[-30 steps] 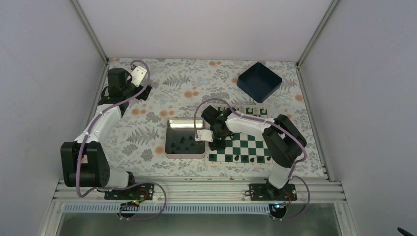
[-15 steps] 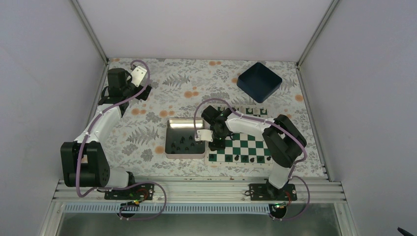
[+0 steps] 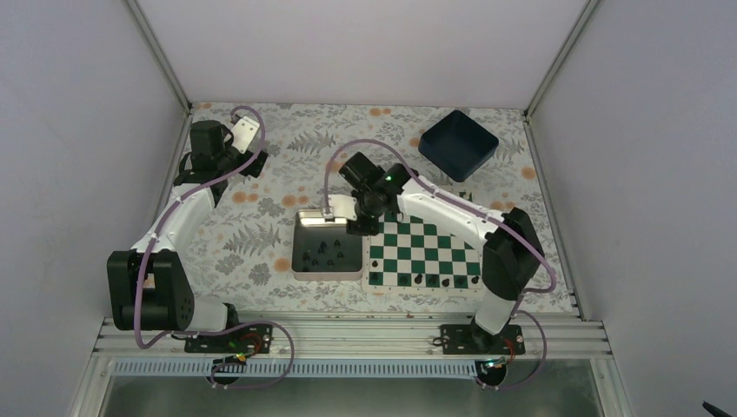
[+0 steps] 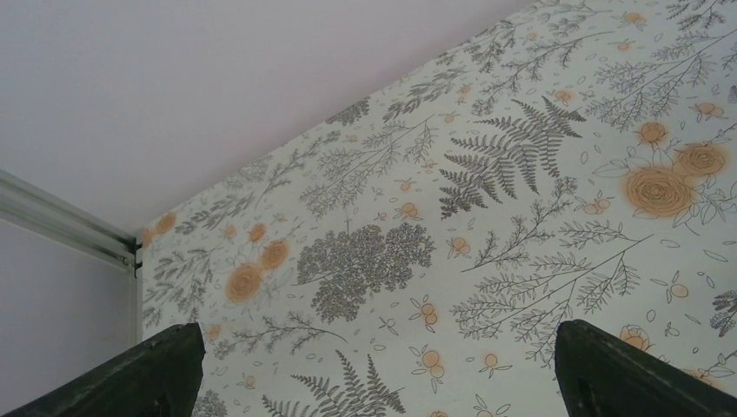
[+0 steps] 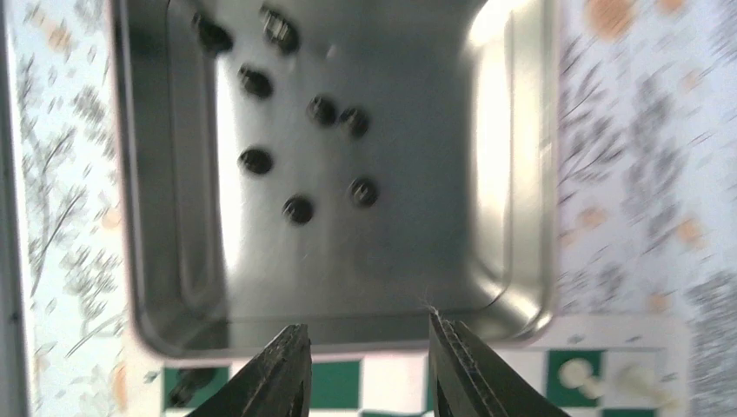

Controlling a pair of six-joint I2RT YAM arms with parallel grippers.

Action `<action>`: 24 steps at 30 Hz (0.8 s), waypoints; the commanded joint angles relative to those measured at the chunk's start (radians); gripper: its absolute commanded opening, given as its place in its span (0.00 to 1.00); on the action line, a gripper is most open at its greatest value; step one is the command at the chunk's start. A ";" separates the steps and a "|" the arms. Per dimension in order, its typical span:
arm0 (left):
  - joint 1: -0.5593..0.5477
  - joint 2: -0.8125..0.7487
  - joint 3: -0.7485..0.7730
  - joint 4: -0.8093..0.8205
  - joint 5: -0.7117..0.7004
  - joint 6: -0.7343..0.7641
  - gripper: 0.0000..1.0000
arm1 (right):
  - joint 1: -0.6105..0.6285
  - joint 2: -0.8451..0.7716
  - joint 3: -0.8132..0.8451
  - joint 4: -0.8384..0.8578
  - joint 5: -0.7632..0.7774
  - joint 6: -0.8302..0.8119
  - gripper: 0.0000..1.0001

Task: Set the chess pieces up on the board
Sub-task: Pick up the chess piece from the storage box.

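The right tool hangs over the seam where the tin meets the middle of the board's left edge. Its fingers are partly spread with nothing between them, so the step in hand looks like fetching another black piece. Eight or so pieces lie scattered on the tin's floor, and a few more stand along the board's near row. The wrist view is blurred, so I cannot tell which lie flat and which stand. The best choice is probably one of the two loners nearest the tool, not the pair further in that sit almost touching, where a finger could knock the neighbour. I would open a little wider and come down plumb so the fingers straddle the piece. Then close low on its body, stay off the tin's wall, and lift straight up past the rim before swinging across. Set it in the middle of a free square on the near side, well apart from those already placed. The left tool is spread wide and empty over the bare desk at the far left, well out of the way.
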 commanded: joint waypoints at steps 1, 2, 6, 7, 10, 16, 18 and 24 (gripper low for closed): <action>0.001 -0.018 0.007 0.021 -0.014 -0.001 1.00 | 0.033 0.105 0.117 0.021 0.045 -0.025 0.36; 0.001 -0.019 0.008 0.021 -0.018 -0.001 1.00 | 0.038 0.137 0.145 0.022 0.044 -0.030 0.36; 0.002 -0.022 0.012 0.020 -0.015 -0.002 1.00 | 0.044 0.268 0.251 0.006 0.060 -0.026 0.36; 0.002 -0.023 0.011 0.019 -0.014 -0.002 1.00 | 0.044 0.296 0.265 0.002 0.063 -0.026 0.36; 0.003 -0.026 0.007 0.024 -0.013 -0.002 1.00 | 0.048 0.339 0.282 -0.007 0.070 -0.030 0.36; 0.002 -0.025 0.004 0.026 -0.006 -0.001 1.00 | 0.057 0.363 0.264 -0.027 0.051 -0.035 0.36; 0.003 -0.024 0.003 0.027 -0.004 -0.001 1.00 | 0.058 0.362 0.250 -0.023 0.045 -0.036 0.36; 0.003 -0.025 0.000 0.029 -0.004 0.000 1.00 | 0.062 0.368 0.239 -0.014 0.028 -0.039 0.36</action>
